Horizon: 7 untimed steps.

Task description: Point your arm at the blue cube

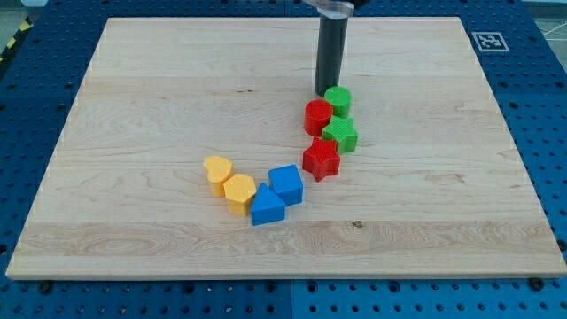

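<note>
Camera view: my tip [326,92] rests on the wooden board [133,106], just beside the green cylinder [337,97]; the rod carries no pincer, so nothing is grasped. The blue cube [286,183] sits well apart toward the view's bottom, touching the blue triangular block [267,206].

I see non-task stuff on the wooden surface [133,106]: green cylinder [337,98] touching red cylinder [318,117], green star [340,135], red star [321,159], w/ blue triangular block [267,206], two yellow blocks [218,174] [239,193] at view's left.
</note>
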Motion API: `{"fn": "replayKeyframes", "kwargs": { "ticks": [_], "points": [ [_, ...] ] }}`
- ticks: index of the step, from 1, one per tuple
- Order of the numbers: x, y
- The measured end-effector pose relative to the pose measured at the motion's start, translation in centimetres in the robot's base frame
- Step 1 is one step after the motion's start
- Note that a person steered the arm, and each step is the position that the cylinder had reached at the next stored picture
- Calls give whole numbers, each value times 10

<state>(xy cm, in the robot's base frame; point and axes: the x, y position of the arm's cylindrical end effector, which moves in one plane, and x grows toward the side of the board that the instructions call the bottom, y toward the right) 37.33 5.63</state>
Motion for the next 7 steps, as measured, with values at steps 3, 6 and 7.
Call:
{"fn": "replayKeyframes", "kwargs": {
  "ticks": [3,6,7],
  "points": [
    [-44,0],
    [-15,-53],
    [10,-69]
  ]
}}
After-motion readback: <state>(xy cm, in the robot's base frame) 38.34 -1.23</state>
